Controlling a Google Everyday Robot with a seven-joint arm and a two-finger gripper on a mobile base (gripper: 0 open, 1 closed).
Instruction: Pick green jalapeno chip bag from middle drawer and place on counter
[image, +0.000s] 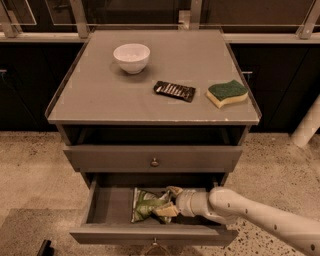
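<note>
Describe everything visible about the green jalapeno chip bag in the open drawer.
The green jalapeno chip bag is crumpled, shiny foil, green with white panels. It lies flat on the floor of the open middle drawer, left of centre. The gripper, reaching in from the right, meets the bag's right edge; its grip is unclear.

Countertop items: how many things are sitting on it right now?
3. On the counter: a white bowl at back left, a dark striped wrapper near the middle, and a green-and-yellow sponge at right. The end effector is down in the middle drawer, at the green jalapeno chip bag.
</note>
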